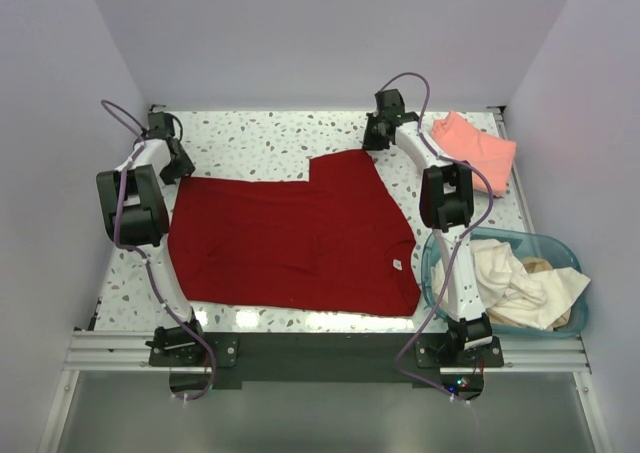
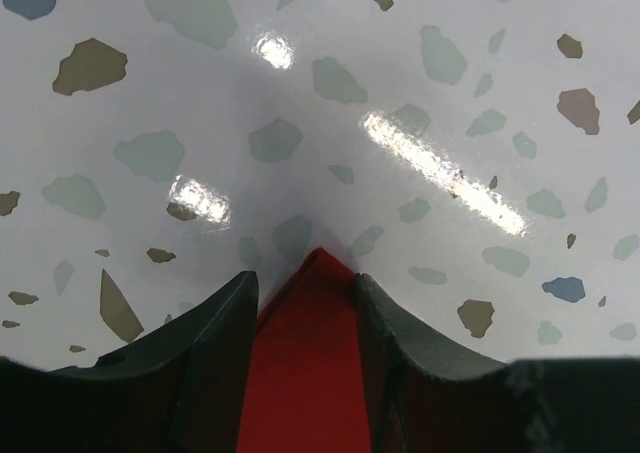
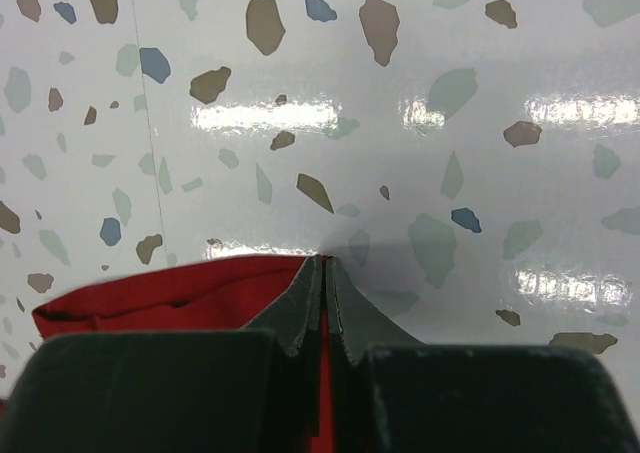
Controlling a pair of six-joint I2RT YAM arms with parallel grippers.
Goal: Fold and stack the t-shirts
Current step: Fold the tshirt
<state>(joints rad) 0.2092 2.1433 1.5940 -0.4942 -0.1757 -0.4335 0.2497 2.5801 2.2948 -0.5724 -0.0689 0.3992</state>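
Note:
The dark red t-shirt (image 1: 290,238) lies spread flat across the table, its small white neck label (image 1: 397,265) near the right front. My left gripper (image 1: 178,165) is at the shirt's far left corner. In the left wrist view its fingers (image 2: 306,278) stand apart, with that red corner (image 2: 310,373) lying between them. My right gripper (image 1: 375,141) is at the shirt's far right corner. There its jaws (image 3: 326,261) are pressed together on a thin edge of red cloth (image 3: 160,293). A salmon-pink shirt (image 1: 478,148) lies at the far right.
A translucent teal basket (image 1: 555,243) at the right front holds crumpled cream-white shirts (image 1: 510,278). White walls close in the table on three sides. Speckled tabletop (image 1: 260,138) shows beyond the red shirt's far edge.

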